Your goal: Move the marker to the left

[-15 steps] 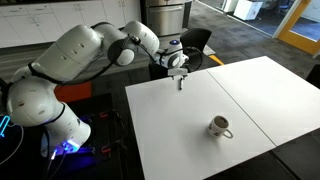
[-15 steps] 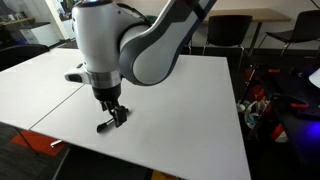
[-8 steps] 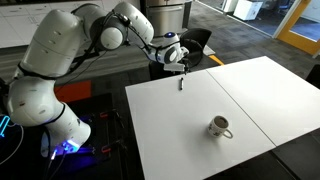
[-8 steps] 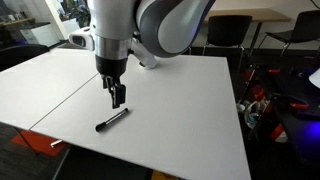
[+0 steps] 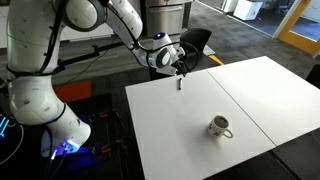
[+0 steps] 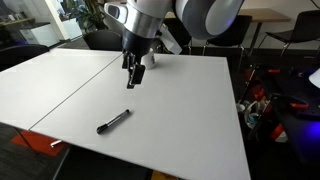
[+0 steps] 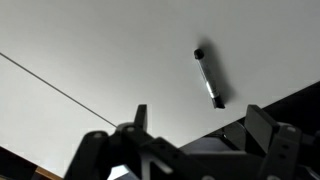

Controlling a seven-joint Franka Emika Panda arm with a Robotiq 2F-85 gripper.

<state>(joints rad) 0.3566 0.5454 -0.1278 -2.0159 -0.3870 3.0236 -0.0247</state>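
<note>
Wrist view: a smooth, matte white tabletop (image 7: 90, 50) fills most of the picture. One thin dark seam (image 7: 60, 88) crosses it diagonally at the left. Along the bottom edge stand two dark, blocky fingers (image 7: 141, 120), spread wide with nothing between them. Beyond the fingers, nearer the right one than the left, lies one marker (image 7: 208, 79). It is a thin, straight, dark grey-black stick with a pale glint near its lower end. It lies flat on the tabletop, clear of both fingers and close to the tabletop's edge.

In an exterior view, reading from the left, comes one arm (image 5: 40, 100) of white, rounded, glossy shells. Its fingers (image 5: 179, 72) point down over a far corner of the tabletop (image 5: 170, 130). The marker (image 5: 180, 84) shows only as a tiny dark sliver just below the fingers, too small to tell whether it touches them. Well apart to the right of the fingers sits one white mug (image 5: 219, 126), rounded, with a single loop handle.

In an exterior view from another side, the marker (image 6: 114, 121) lies flat below and to the left of the fingers (image 6: 138, 76). It is apart from them and near the tabletop's (image 6: 190, 110) front edge. The fingers hang above the surface, holding nothing.
</note>
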